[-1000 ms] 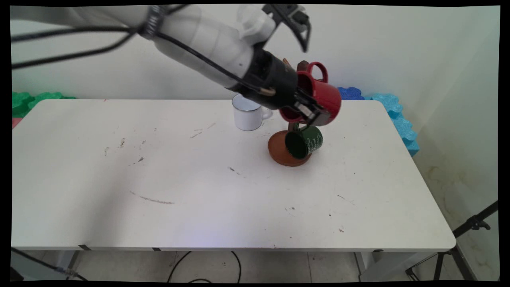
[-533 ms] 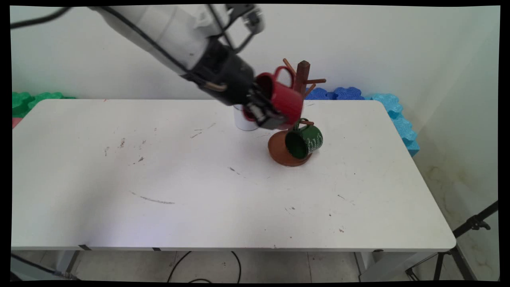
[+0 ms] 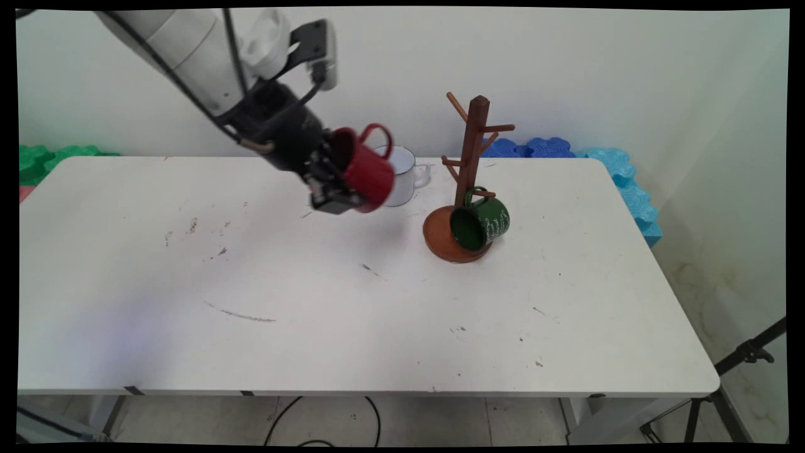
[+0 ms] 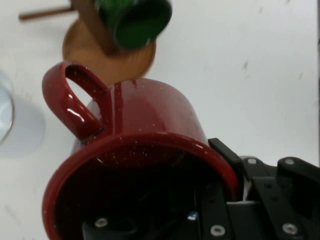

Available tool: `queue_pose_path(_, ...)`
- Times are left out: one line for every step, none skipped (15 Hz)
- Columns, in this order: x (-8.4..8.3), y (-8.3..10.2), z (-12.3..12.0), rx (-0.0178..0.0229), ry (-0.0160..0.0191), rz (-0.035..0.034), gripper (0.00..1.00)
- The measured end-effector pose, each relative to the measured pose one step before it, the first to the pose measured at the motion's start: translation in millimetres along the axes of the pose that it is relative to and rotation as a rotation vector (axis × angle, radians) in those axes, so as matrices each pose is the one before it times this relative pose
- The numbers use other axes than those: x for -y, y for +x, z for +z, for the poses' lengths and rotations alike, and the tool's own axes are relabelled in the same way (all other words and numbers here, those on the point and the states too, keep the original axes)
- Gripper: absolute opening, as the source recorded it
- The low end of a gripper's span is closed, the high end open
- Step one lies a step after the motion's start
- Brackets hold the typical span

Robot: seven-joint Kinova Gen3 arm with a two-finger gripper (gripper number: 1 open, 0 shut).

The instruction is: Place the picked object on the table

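Over the tabletop (image 3: 377, 314) my claw (image 3: 336, 189) grips the red mug (image 3: 368, 170) by its rim; it has swung left, off the mug tree (image 3: 468, 182), passing the white mug (image 3: 405, 179).

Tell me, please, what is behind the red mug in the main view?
The white mug stands on the table behind the red mug, which the claw holds. Its left side is covered; only its right part and handle show.

Ahead of my black two-finger gripper (image 3: 336, 189), clamped on the glossy red enamel mug (image 3: 368, 168), the white enamel mug (image 3: 402, 177) stands just behind. To its right rises the brown wooden mug tree (image 3: 470, 157) with a dark green mug (image 3: 481, 223) hanging low. White table (image 3: 188, 283) below lies open.
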Motion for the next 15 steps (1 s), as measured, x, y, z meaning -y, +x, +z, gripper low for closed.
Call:
queue_pose_path(5.34, -7.96, 0.23, 0.02864, 0.00528, 0.01791, 0.0)
queue_pose_path(5.17, -7.49, 1.28, 0.02651, 0.00443, 0.0178, 0.0)
queue_pose_path(4.53, -5.78, 2.17, 0.02076, 0.00267, 0.0159, 0.0)
queue_pose_path(2.77, -3.88, 1.67, 0.01351, 0.00131, 0.01121, 0.0)
queue_pose_path(4.11, -5.6, 2.99, 0.01975, 0.00076, 0.01671, 0.0)
queue_pose_path(4.32, -6.35, 4.03, 0.02198, -0.0017, 0.02045, 0.0)
queue_pose_path(3.79, -5.41, 4.59, 0.02013, -0.00397, 0.0229, 0.0)
queue_pose_path(3.04, -3.79, 4.42, 0.01537, -0.00436, 0.02237, 0.0)
queue_pose_path(1.96, -2.31, 2.96, 0.00933, -0.00252, 0.01528, 0.0)
queue_pose_path(2.96, -3.01, 4.74, 0.01262, -0.0038, 0.02404, 0.0)
queue_pose_path(3.57, -2.86, 5.75, 0.01378, -0.00406, 0.02635, 0.0)
queue_pose_path(3.63, -2.53, 5.84, 0.01228, -0.00408, 0.02328, 0.0)
queue_pose_path(3.15, -1.8, 5.12, 0.00932, -0.0028, 0.01883, 0.0)
queue_pose_path(3.62, -1.46, 6.15, 0.00892, -0.00411, 0.02073, 0.0)
queue_pose_path(3.43, -1.09, 6.44, 0.007, -0.00555, 0.01922, 0.0)
